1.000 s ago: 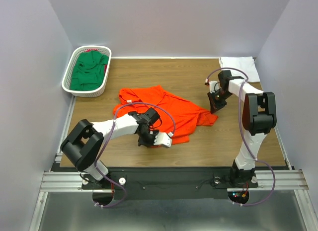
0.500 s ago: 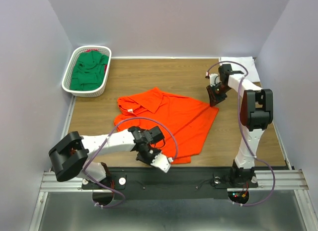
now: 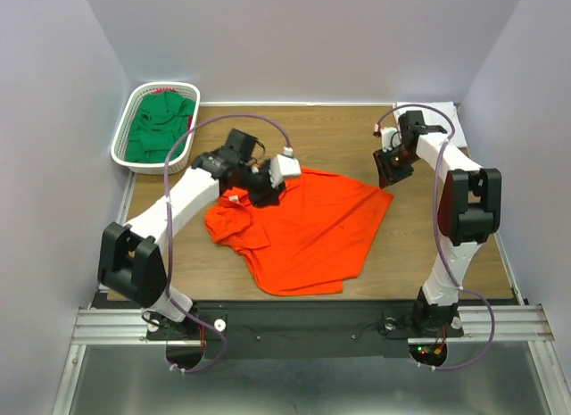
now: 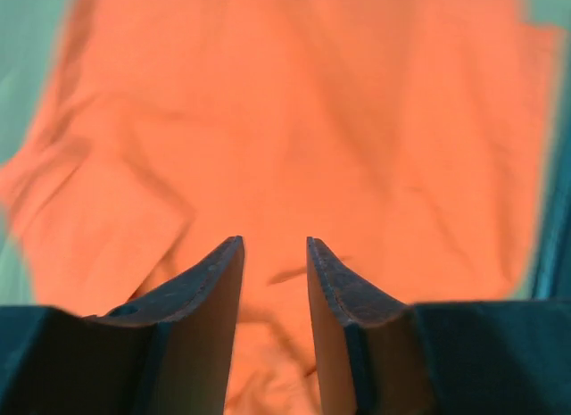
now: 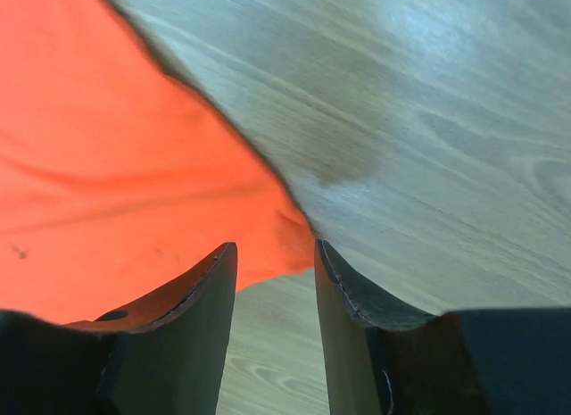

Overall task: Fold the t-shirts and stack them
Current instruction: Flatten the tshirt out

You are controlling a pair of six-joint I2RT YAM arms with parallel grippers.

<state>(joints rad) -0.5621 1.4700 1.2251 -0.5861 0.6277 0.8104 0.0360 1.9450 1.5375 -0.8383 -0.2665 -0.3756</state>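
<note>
orange-red t-shirt (image 3: 308,223): spread mid-frame on worktop (image 3: 339,138)
left gripper (image 4: 272,245): jaws apart, empty, over its upper-left part
right gripper (image 5: 272,250): jaws parted, nothing clamped, at its right-hand corner
green t-shirt (image 3: 159,129): in basket (image 3: 120,152), upper left

Bare tabletop (image 3: 330,134) runs across the upper middle of the top view, between the white mesh basket (image 3: 120,145) holding the dark green t-shirt (image 3: 161,129) at upper left and the white t-shirt (image 3: 430,120) at upper right. A narrower bare strip lies at lower right beside the orange-red t-shirt (image 3: 308,228), which covers the centre. The left arm (image 3: 183,201) slants from lower left to its claw (image 3: 265,192) over the shirt's upper left part, barring that side, while the right claw (image 3: 389,176) hangs at the shirt's right corner and the right arm (image 3: 464,210) lines the right edge
</note>
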